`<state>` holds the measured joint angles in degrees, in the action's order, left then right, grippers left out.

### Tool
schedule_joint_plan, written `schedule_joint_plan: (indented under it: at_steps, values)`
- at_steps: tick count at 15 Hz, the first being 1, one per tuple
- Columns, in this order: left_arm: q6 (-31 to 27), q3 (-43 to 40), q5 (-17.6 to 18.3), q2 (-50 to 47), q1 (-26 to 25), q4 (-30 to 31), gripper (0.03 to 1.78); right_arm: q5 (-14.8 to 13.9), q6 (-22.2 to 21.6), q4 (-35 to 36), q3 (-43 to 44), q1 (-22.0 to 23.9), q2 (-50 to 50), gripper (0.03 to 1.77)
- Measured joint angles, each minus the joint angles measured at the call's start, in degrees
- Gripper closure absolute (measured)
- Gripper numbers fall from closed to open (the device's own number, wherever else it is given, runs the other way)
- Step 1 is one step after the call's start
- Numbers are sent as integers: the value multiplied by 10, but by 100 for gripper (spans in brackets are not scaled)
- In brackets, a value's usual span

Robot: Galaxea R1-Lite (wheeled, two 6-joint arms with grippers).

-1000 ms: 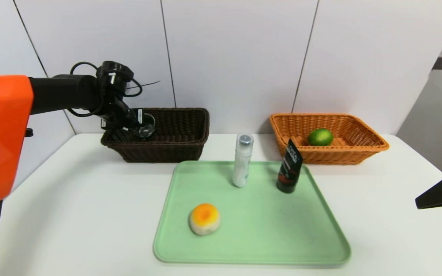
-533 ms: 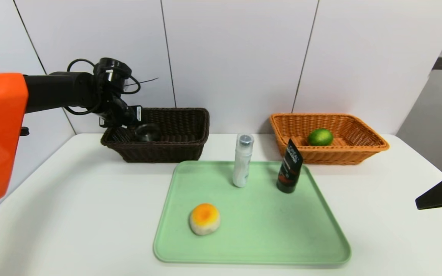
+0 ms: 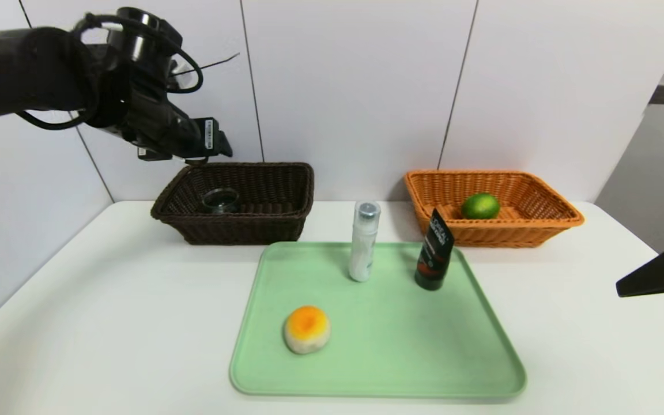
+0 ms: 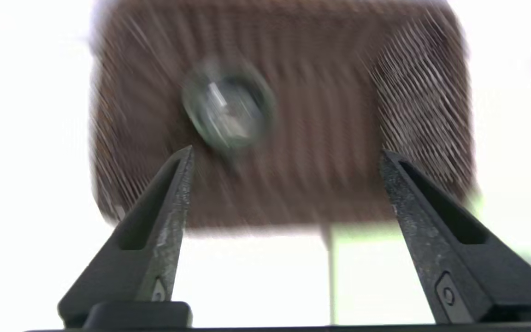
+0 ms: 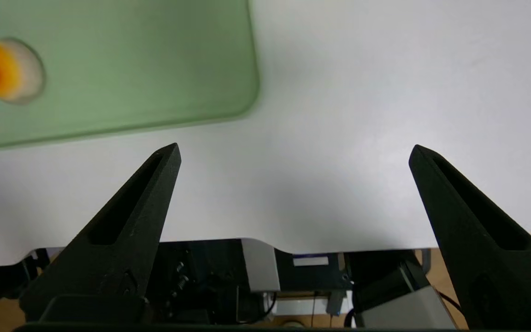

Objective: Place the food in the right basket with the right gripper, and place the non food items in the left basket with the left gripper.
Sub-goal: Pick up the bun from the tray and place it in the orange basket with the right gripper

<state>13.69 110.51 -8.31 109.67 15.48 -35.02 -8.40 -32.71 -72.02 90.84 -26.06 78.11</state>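
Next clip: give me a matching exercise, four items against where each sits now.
Items:
1. lime
2. glass jar
3. black tube
4. left hand

Places:
A. above the dark basket
B. standing on the green tray
C. in the orange basket
D. inside the dark basket

Pairs: 1-C, 2-D, 3-B, 4-A
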Motion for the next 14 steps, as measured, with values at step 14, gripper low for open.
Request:
schedule_joint_plan:
  at_steps: [14]
  values:
    - [5,-475,55,-480,48,2,16,18,-326,77,207,-238,281,9]
